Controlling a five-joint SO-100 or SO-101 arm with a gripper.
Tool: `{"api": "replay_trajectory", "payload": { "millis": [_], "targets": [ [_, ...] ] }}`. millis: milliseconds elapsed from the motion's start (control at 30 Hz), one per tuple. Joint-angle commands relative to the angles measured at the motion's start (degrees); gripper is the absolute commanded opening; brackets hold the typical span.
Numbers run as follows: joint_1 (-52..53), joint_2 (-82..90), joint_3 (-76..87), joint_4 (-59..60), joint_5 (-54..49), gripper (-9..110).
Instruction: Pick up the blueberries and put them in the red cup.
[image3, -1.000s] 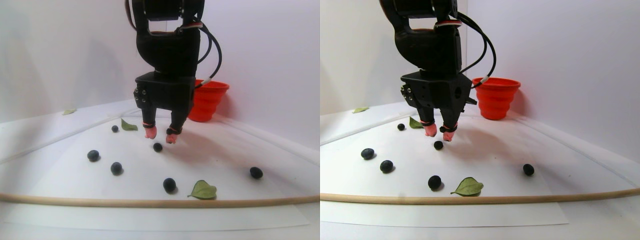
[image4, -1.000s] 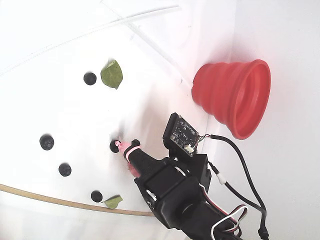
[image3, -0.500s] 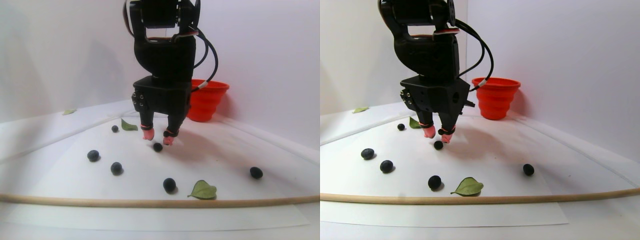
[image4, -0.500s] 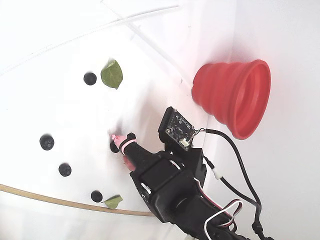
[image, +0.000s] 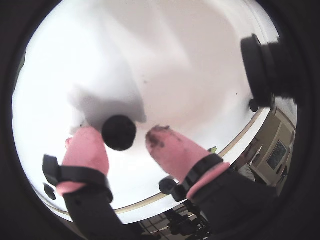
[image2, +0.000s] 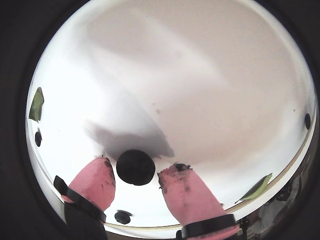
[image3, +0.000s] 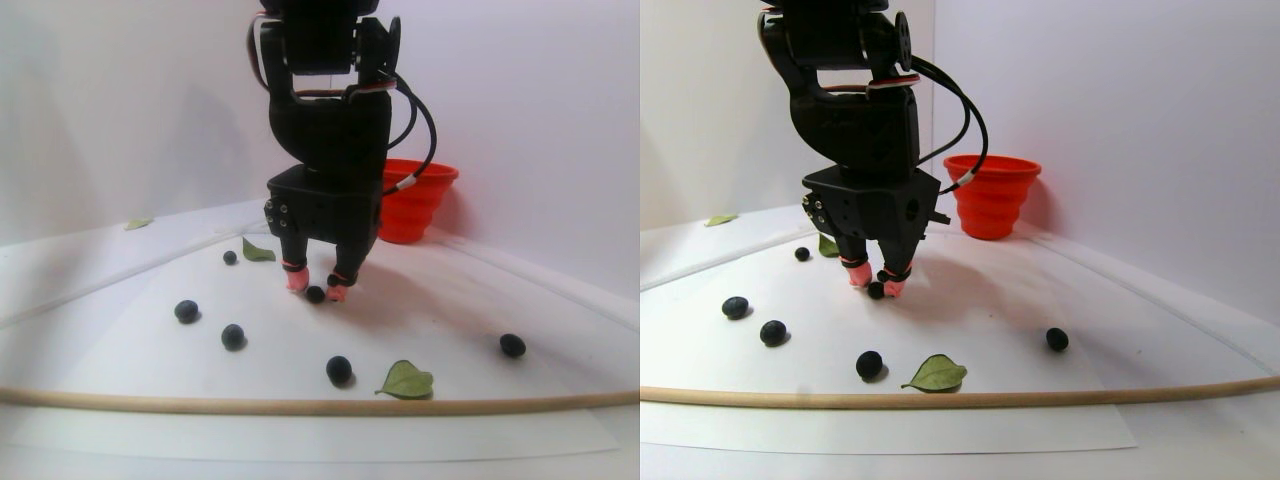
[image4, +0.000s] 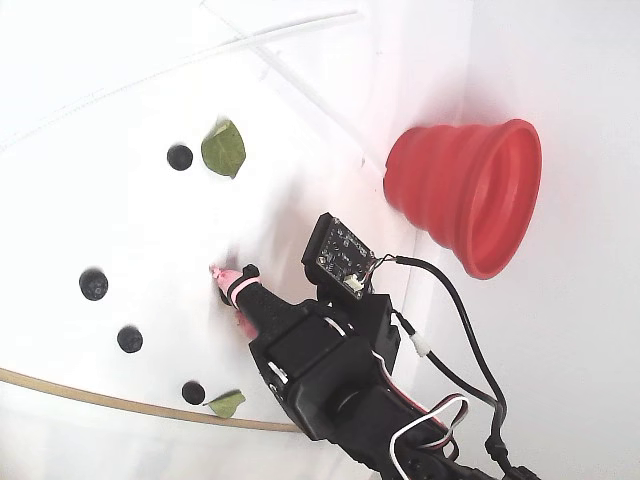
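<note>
White worktop (image3: 450, 300), lit evenly. Stereo pair view, left to right: a small leaf (image3: 138, 224) at the far left edge, then two blueberries (image3: 186, 311) side by side, a tiny berry beside a second leaf (image3: 257, 251) further back, then the gripper (image3: 312, 289) pointing down with its pink fingertips (image3: 296, 281) at the surface. One berry (image3: 316, 294) lies on the worktop between the fingertips. Right of it: another berry near the front, a larger leaf (image3: 406, 380), and one more berry off to the right. The red cup (image3: 415, 200) stands upright at the back, partly hidden by the arm, well apart from the gripper. A wooden rod (image3: 300, 403) runs along the front.

Both wrist views show what the stereo pair does not: the gripper (image: 125, 142) is parted, with a visible gap between the berry (image: 119, 132) and the right pink pad (image: 85, 150) only; not yet clamped. In a wrist view the right pad (image2: 187, 192) carries dark smudges near its tip.

Fixed view lies on its side: the cup (image4: 470, 190) appears with its rim toward the right, no berries visible inside from this angle. The gripper partly hides the berry between the fingertips here.
</note>
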Motion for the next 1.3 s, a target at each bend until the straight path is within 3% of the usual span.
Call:
{"api": "replay_trajectory", "payload": {
  "millis": [0,1267],
  "targets": [
    [-0.4,0.7,-1.2,-1.3,-0.2,18],
    [-0.4,-1.7,1.1,-6.2,-1.8,11]
  ]
}}
